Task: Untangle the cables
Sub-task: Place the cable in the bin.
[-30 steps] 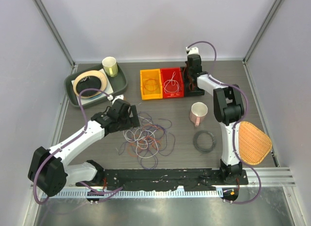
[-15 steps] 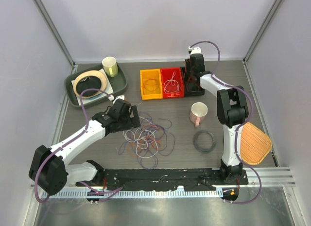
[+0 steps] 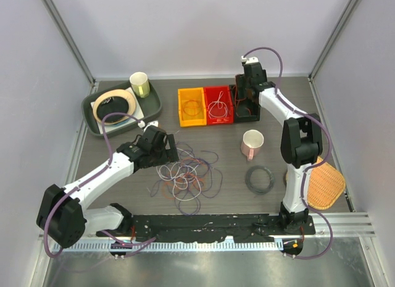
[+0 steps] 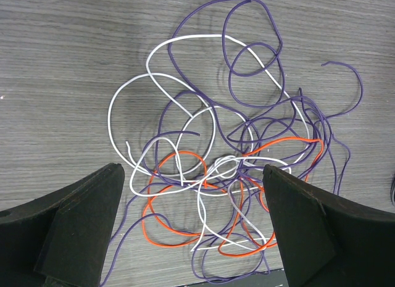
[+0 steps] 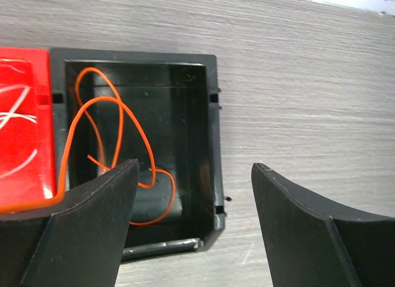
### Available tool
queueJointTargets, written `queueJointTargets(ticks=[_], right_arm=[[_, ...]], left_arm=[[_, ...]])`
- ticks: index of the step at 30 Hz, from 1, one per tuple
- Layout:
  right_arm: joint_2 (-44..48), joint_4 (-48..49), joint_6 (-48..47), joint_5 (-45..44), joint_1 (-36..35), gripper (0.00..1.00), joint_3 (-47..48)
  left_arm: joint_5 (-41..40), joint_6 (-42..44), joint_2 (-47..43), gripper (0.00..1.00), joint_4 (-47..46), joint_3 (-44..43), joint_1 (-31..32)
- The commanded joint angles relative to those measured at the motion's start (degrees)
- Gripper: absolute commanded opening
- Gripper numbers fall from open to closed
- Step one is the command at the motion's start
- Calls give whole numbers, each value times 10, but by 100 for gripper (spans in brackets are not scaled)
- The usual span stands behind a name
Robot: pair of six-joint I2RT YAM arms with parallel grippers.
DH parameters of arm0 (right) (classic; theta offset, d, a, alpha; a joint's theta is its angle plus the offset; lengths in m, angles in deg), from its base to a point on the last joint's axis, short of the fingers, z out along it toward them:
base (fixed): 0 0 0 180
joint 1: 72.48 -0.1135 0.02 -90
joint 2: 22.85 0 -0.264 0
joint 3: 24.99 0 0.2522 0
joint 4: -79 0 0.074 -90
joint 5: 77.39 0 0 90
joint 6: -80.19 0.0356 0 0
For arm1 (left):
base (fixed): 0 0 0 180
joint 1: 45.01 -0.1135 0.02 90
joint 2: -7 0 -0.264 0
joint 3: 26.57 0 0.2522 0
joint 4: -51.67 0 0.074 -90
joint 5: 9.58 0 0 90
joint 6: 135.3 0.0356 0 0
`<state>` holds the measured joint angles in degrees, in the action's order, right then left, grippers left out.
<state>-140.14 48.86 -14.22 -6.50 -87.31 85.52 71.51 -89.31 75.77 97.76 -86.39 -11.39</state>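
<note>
Cables (image 3: 185,176) sit tangled in the middle in the top view, left gripper (image 3: 169,151) just beside them, right gripper (image 3: 245,97) over the black bin (image 3: 250,116). Left wrist: jaws wide open, empty, above the tangle. Right wrist: jaws open too, 1 orange cable (image 5: 117,133) lying in the bin.

At the bottom of the left wrist view the cables (image 4: 234,163) run out of sight. Purple strands slip behind the fingers (image 4: 74,225) of the left end effector (image 4: 192,176), and the lowest loops end just inside the frame edge. A dark shape (image 4: 392,191) at the right edge is only a sliver.

In the right wrist view the red bin (image 5: 24,114) is cut off on the left. The orange cable (image 5: 151,160) in the black bin (image 5: 212,133) passes behind a finger (image 5: 80,231) of the right end effector (image 5: 194,166).

From above, the right arm covers part of the black bin and part of the wicker plate (image 3: 327,182) — and what lies in the orange bin (image 3: 182,117) is too small to tell.
</note>
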Motion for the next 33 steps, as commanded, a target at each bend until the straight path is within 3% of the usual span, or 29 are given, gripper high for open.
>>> queueJointTargets(ticks=[1, 12, 18, 25, 29, 33], right_arm=[[4, -85, -31, -83, -1, 79, 42], [-38, -146, -153, -202, -6, 81, 68], [-22, -125, -127, -213, -10, 82, 63], [113, -66, -48, -116, -13, 84, -7], [264, -27, 23, -8, -26, 90, -109], [393, 4, 67, -38, -142, 95, -238]], left_arm=[[6, 11, -4, 100, -16, -6, -1], [6, 12, 0, 100, -16, -8, -1], [6, 12, 0, 100, -16, -8, -2], [16, 9, 4, 100, -21, -6, -2], [43, 7, 3, 100, -34, -1, -2], [43, -7, -4, 100, -44, 7, -2]])
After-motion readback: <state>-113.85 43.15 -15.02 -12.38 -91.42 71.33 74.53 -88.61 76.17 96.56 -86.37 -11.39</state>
